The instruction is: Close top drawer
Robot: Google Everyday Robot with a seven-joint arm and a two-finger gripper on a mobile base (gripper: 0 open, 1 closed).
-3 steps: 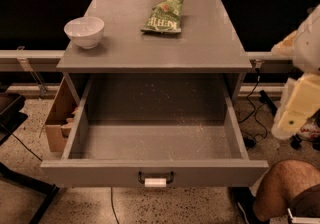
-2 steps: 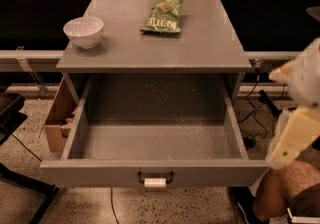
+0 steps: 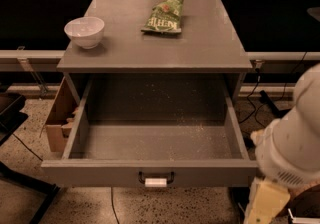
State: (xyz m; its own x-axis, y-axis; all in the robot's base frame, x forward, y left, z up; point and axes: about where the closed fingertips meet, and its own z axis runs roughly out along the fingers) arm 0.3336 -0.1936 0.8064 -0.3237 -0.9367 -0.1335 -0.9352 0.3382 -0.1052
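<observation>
The robot's arm (image 3: 292,148) has moved down and to the left; a moment ago it was higher up at the right edge of the frame, and now it sits low in the bottom right corner, just beside the right end of the top drawer (image 3: 100,173); the drawer itself has not moved at all; it is pulled all the way out in the lower middle of the frame, with nothing inside but some small crumbs; so I think the robot is only getting ready, and the push to shut the drawer has not started; the gripper (image 3: 265,204) is the pale yellow part at the very bottom right, and the frame edge cuts it off, so I cannot tell if it is spread or pressed together, or if it touches the drawer front; the dark handle (image 3: 156,180) with its white tag is free; the brown box (image 3: 56,120) at the left is partly hidden behind the drawer side.
</observation>
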